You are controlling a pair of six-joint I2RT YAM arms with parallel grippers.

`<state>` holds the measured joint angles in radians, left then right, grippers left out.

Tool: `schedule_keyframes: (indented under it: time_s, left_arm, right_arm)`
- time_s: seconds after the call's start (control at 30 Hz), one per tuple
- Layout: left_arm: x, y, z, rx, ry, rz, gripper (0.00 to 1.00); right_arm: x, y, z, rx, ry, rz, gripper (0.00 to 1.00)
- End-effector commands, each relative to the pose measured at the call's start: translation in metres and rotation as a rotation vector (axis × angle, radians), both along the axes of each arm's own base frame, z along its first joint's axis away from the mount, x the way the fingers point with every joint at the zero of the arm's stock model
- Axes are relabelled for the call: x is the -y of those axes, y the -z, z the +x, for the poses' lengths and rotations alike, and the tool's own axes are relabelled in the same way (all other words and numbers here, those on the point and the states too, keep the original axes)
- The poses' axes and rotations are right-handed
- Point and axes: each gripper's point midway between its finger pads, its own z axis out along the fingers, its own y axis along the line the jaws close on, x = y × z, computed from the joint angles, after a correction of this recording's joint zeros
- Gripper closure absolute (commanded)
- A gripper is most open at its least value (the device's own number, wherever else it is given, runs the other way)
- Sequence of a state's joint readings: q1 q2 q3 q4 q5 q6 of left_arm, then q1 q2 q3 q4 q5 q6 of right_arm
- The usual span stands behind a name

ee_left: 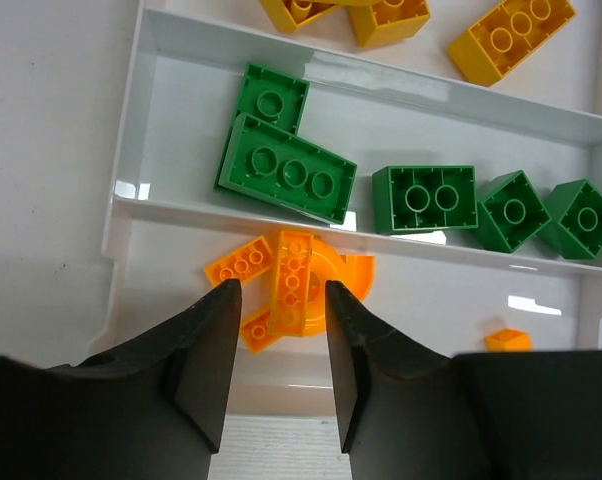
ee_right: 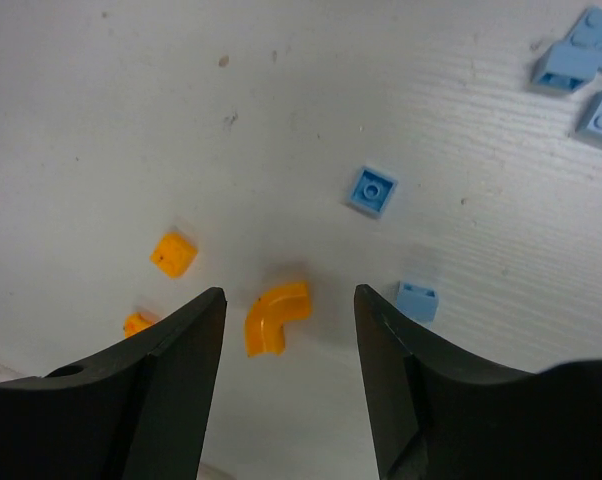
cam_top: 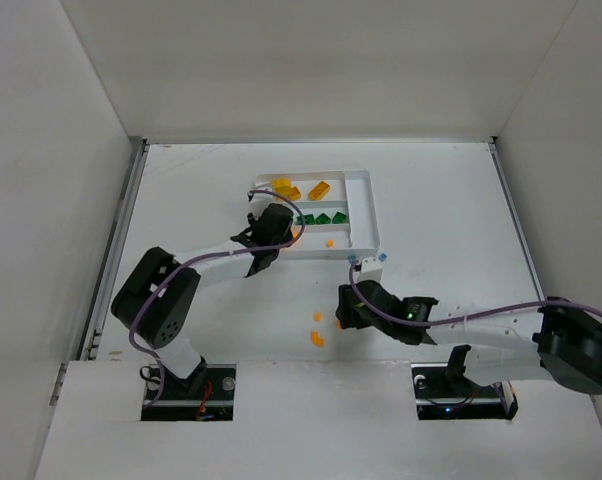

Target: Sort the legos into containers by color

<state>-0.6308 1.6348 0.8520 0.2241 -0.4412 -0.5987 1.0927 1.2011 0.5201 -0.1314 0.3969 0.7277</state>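
Observation:
The white tray (cam_top: 363,205) holds yellow bricks (ee_left: 511,38) in its far slot, dark green bricks (ee_left: 287,172) in the middle slot and orange pieces (ee_left: 239,262) in the near slot. My left gripper (ee_left: 278,290) is open over the near slot, and a long orange brick (ee_left: 293,278) lies between its fingers, untouched, on the orange pile. My right gripper (ee_right: 289,292) is open low over the table, with an orange curved bit (ee_right: 274,316) between its fingers. Both grippers show in the top view, the left gripper (cam_top: 264,250) at the tray's near left and the right gripper (cam_top: 343,310) near the loose orange bits (cam_top: 317,339).
Small orange bits (ee_right: 173,252) lie left of the right gripper. Pale blue pieces (ee_right: 372,190) lie ahead of it and to its right, with more at the far right (ee_right: 581,60). One orange bit (ee_left: 508,340) sits further right in the near slot. White walls enclose the table.

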Motion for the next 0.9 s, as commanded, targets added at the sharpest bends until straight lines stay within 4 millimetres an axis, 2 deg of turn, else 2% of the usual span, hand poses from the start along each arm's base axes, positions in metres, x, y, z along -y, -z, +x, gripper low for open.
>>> schedule_keyframes:
  time_s: [0.0,0.2,0.37,0.57,0.73,0.87]
  left_arm:
    - [-0.002,-0.029,0.006,0.078,-0.009,-0.037,0.62]
    - [0.003,-0.042,-0.021,0.101,0.038,-0.069,0.61]
    - [0.013,-0.05,-0.065,0.139,0.138,-0.084,0.61]
    - [0.022,-0.03,-0.112,0.102,0.232,-0.075,0.61]
    - [0.017,-0.018,-0.132,0.072,0.243,-0.087,0.61]
    - [0.019,-0.01,-0.147,0.048,0.26,-0.11,0.59]
  right_arm:
    - [-0.002,0.001,-0.012,-0.031,-0.009,-0.023,0.4]
    - [-0.014,0.008,-0.028,-0.074,-0.059,-0.043,0.38]
    - [-0.022,0.02,-0.036,-0.111,-0.079,-0.072,0.35]
    - [-0.024,0.025,-0.029,-0.101,-0.05,-0.112,0.53]
    - [-0.015,0.025,-0.025,-0.087,-0.014,-0.14,0.73]
    - [-0.016,0.01,-0.023,-0.054,-0.004,-0.099,0.78]
